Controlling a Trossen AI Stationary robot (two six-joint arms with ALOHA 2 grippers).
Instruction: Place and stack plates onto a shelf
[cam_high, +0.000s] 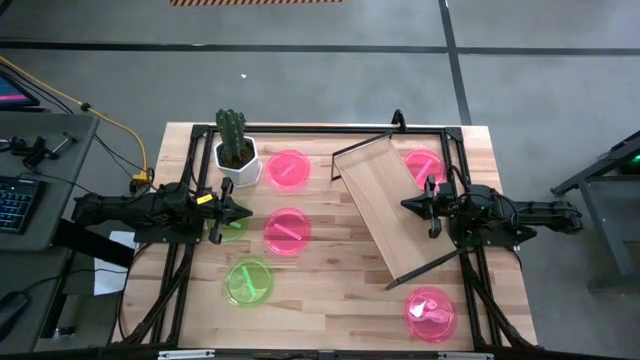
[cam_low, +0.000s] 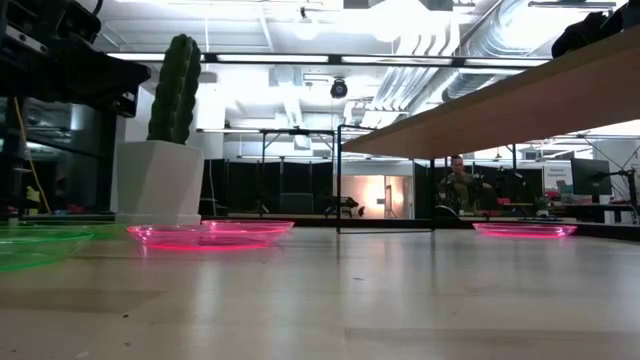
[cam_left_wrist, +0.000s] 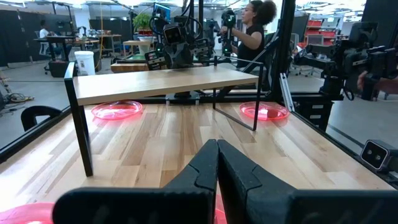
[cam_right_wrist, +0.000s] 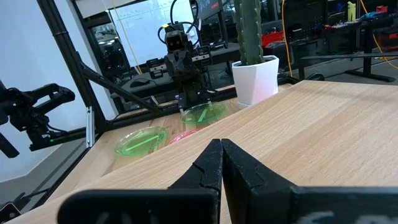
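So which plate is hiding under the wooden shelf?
The pink plate at the table's far right corner. The shelf board covers part of it; the other pink and green plates lie out in the open.

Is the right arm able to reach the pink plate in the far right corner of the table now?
Probably not directly: the pink plate lies partly under the shelf, whose board covers one side, and the right gripper hovers above that board.

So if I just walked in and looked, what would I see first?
Probably the bright plates scattered on the table: pink ones in the middle and a neon green one near the front left. Then the wooden shelf, sitting crooked on the right side with nothing on top. A green cactus in a white pot stands at the back left.
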